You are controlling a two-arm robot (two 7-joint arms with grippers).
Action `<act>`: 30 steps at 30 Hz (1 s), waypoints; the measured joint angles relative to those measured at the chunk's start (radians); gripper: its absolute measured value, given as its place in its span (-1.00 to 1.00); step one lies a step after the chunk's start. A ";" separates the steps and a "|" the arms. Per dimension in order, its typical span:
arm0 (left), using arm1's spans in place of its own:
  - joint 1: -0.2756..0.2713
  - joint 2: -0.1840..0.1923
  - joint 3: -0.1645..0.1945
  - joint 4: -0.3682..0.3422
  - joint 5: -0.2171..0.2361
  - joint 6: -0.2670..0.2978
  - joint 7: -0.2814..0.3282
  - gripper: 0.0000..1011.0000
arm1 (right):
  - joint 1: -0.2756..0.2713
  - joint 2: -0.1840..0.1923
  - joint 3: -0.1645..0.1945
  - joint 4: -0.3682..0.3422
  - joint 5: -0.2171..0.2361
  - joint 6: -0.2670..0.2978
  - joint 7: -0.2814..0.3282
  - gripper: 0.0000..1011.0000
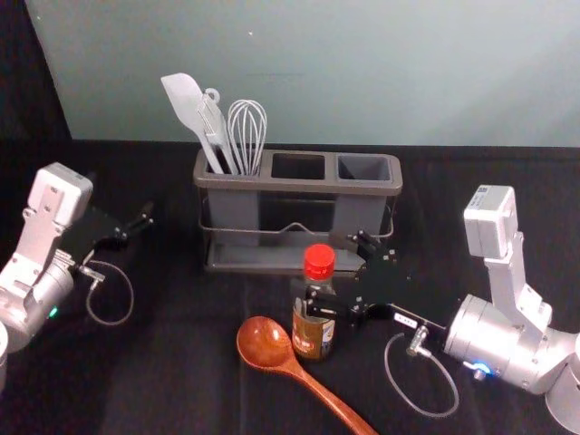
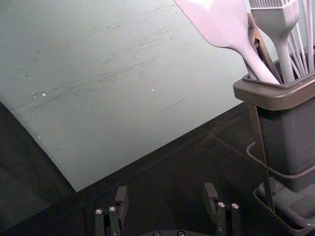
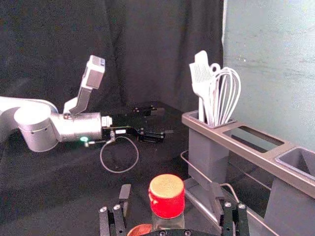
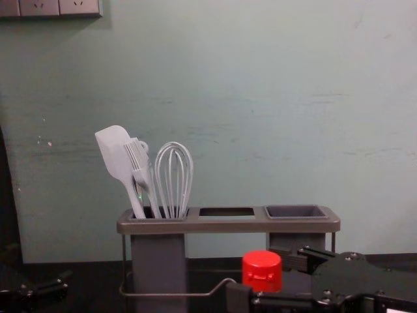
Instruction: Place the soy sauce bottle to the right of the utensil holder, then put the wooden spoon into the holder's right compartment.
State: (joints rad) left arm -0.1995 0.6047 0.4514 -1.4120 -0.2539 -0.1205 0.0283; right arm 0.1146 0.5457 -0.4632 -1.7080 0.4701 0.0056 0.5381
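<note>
Head view: here's the right claw [image 1: 326,272], reaching in with its fingers spread to either side of the red-capped brown soy sauce bottle [image 1: 313,333], which stands upright in front of the grey plastic utensil holder [image 1: 372,188], so step 1, getting a grip, looks to be under way. The glossy reddish-brown wooden spoon [image 1: 263,344] lies on the black-covered surface [image 1: 181,362], bowl just beside the bottle's base; a careless drag could nudge it askew. Over on the left, the left claw [image 1: 131,231] sits parked, well apart from the bottle. Left wrist view: that parked claw has 2 fingers apart and nothing between them, with the holder beyond. Right wrist view: the red cap [image 3: 167,195] sits between the 2 spread fingers, bare space on both sides, no squeeze visible. If it closes off-centre, 1 finger would land first and could shove or tip the bottle. Chest view: the fingers flank the cap low down, near the neck, and a hold that high could let the heavy base swing as it lifts. The holder's right compartment [image 4: 296,212] is unfilled, right behind; carry the bottle across too close and its body, or a finger, might bump the wire rail [image 4: 176,295].
</note>
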 joint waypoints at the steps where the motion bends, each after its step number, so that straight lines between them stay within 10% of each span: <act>1: 0.000 0.000 0.000 0.000 0.000 0.000 0.000 0.99 | 0.000 0.000 0.000 0.000 0.000 0.000 0.000 0.97; 21: 0.000 0.000 0.000 0.000 0.000 0.000 0.000 0.99 | -0.003 0.002 0.002 -0.003 0.000 -0.002 0.001 -0.16; 30: 0.000 0.000 0.000 0.000 0.000 0.000 0.000 0.99 | -0.003 0.003 0.002 -0.003 0.000 -0.002 0.001 -0.23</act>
State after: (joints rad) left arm -0.1995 0.6047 0.4514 -1.4120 -0.2539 -0.1206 0.0283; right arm 0.1114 0.5487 -0.4610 -1.7113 0.4698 0.0038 0.5389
